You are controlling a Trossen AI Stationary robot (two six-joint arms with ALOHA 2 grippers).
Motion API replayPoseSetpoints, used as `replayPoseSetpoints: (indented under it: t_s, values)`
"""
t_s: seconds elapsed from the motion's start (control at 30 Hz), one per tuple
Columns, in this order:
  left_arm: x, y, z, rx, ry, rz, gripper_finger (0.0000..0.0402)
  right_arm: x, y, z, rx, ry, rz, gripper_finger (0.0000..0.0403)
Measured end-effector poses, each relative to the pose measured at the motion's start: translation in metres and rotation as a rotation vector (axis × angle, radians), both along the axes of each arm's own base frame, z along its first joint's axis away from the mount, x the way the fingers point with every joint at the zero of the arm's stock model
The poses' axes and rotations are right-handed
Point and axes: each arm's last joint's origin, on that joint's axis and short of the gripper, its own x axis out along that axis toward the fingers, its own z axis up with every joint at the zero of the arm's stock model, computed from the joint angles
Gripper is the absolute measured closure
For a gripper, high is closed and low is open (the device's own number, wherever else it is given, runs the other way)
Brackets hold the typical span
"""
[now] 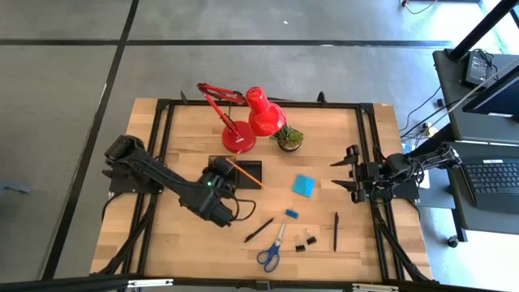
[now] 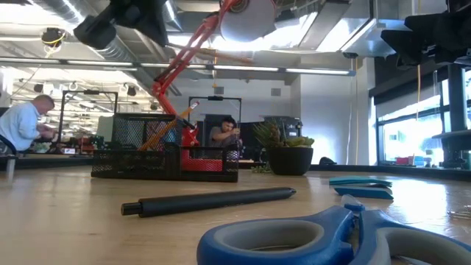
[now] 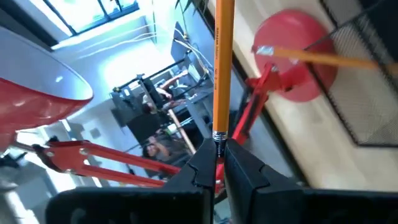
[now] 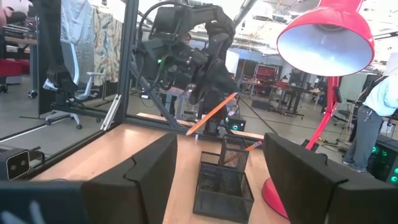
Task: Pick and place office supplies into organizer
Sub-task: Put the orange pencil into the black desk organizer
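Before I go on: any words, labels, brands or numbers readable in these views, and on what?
None can be read in any view.
The pencil shut in the left gripper shows no print.
The organizer, scissors and lamp show no label.
The laptop keys beside the table are too small to read.

Bright overhead lighting throughout; window glare in the low view, foreground scissors [image 2: 324, 237] blurred.
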Motion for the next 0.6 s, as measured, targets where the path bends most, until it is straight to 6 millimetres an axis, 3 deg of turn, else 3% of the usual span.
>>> replayPoseSetpoints:
  t_s: [0.6]
  values:
    - [-0.019, 0.046, 0.044, 0.127, 0.404, -0.107, 0.0388, 0.001, 0.0, -0.004, -0.013, 0.043, 0.0, 0.0161]
